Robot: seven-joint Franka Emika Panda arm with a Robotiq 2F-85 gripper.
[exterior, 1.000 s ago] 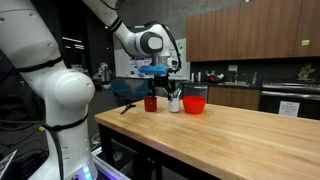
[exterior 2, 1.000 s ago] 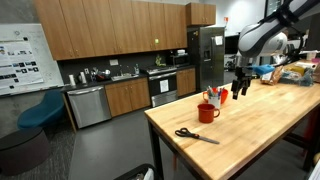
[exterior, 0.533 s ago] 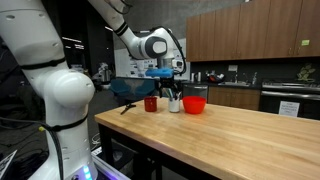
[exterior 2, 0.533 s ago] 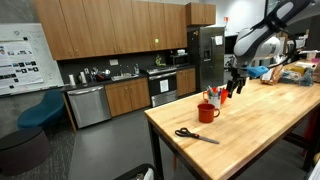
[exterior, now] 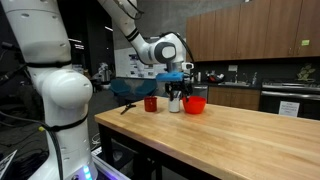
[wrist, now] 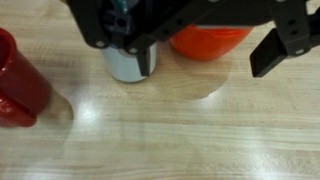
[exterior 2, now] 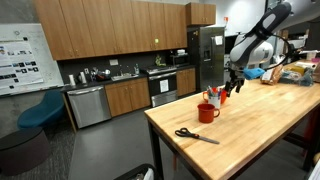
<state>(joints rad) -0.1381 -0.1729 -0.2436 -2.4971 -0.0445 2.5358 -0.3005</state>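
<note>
My gripper (wrist: pixel 210 55) comes in from the top of the wrist view, its jaws wide apart and nothing between them. An orange-red bowl (wrist: pixel 205 40) lies just beyond the gap, with a white cup (wrist: pixel 125 64) by one finger (wrist: pixel 146 60). A red mug (wrist: pixel 20 82) stands at the left edge. In an exterior view the gripper (exterior: pixel 181 88) hangs just above the white cup (exterior: pixel 175 104) and the bowl (exterior: pixel 195 104), with the mug (exterior: pixel 151 103) beside them. The other exterior view shows the gripper (exterior 2: pixel 232 86) beyond the mug (exterior 2: pixel 207 112).
Black-handled scissors (exterior 2: pixel 195 135) lie near the wooden table's corner, also visible as scissors (exterior: pixel 127 106) left of the mug. The butcher-block table (exterior: pixel 240 140) stretches wide. Kitchen cabinets and a counter (exterior: pixel 280 95) stand behind; boxes (exterior 2: pixel 295 72) sit at the table's far end.
The arm has swung sideways along the row, from over the mug and cup toward the cup and bowl. The jaws have stayed wide apart.
</note>
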